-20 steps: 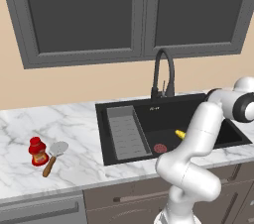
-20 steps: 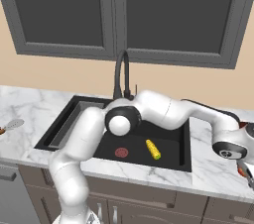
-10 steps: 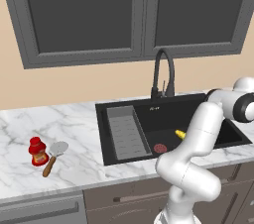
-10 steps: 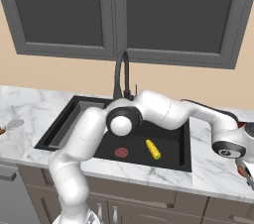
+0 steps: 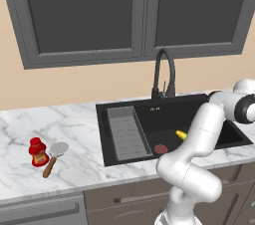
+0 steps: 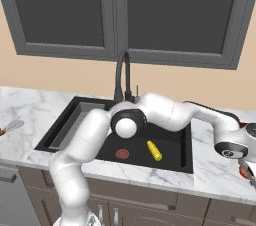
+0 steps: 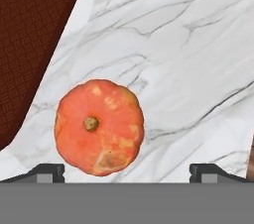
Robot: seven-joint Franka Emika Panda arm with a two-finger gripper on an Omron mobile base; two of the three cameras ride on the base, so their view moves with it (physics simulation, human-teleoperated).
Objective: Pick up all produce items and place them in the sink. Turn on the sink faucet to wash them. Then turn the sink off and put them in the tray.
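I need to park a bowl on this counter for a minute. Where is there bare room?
Bare marble lies between the red bottle with its spatula and the sink. Right of the sink it is crowded: the orange-red vegetable sits on the marble beside the dark tray, under the open jaws. The corn lies in the sink.

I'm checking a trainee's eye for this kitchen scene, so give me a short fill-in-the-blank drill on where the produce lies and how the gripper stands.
1. The corn cob lies inside the ____.
2. The orange-red vegetable rests on the marble ____.
3. The gripper above it has its jaws ____.
4. The red bottle stands beside the ____.

Missing words: sink; counter; open; spatula
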